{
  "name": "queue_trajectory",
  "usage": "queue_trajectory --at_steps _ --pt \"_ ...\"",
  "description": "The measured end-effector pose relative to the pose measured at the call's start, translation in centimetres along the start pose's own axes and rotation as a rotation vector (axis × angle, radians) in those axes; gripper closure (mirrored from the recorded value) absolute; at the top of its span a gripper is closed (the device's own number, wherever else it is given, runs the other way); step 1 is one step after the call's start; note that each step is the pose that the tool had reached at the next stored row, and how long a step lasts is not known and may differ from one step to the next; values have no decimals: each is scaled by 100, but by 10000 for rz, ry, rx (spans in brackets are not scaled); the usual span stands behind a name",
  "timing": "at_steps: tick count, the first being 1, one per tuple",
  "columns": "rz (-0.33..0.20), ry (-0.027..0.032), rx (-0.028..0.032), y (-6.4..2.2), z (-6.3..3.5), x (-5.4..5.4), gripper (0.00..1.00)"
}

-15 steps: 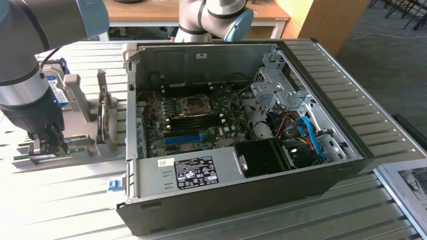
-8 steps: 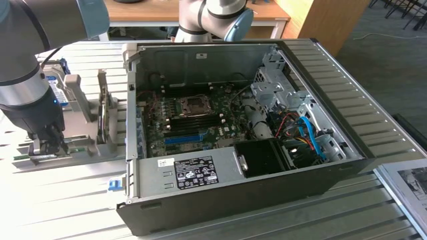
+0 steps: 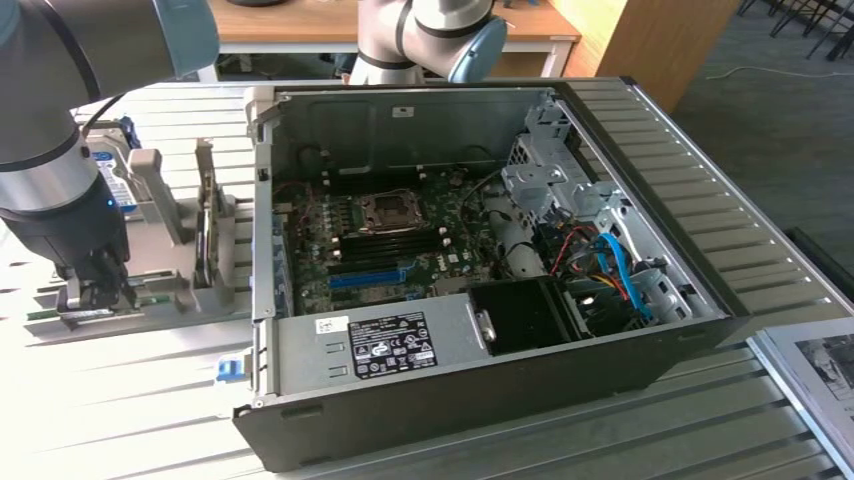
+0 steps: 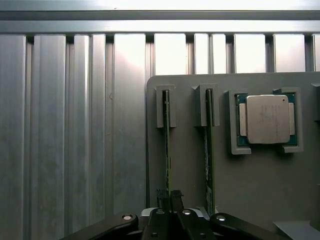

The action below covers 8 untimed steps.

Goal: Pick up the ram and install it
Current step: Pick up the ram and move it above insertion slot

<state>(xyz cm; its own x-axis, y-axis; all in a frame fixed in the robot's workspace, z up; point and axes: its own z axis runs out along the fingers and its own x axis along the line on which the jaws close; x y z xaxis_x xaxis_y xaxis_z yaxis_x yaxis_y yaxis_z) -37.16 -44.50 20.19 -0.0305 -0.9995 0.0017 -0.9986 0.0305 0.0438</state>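
the ram (image 4: pixel 166 145) stands on edge in a slot of the grey holder (image 4: pixel 250 190) on the slatted metal table (image 4: pixel 75 125), and the pincer (image 4: pixel 169 196) is drawn narrow over one end of it, a finger close against each face of the thin board. a second ram stick (image 4: pixel 207 150) stands in the neighbouring slot just beside the pincer, and past that, farther from the pincer, a silver cpu chip (image 4: pixel 267 119) lies flat in its square recess. the open computer case (image 3: pixel 467 400), motherboard (image 3: pixel 387 240) showing, sits well apart from the pincer, toward the exterior view's right.
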Motion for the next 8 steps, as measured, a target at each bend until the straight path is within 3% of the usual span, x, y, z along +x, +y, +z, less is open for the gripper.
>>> queue_trajectory --at_steps 8 --pt "-83 0 0 0 0 0 88"
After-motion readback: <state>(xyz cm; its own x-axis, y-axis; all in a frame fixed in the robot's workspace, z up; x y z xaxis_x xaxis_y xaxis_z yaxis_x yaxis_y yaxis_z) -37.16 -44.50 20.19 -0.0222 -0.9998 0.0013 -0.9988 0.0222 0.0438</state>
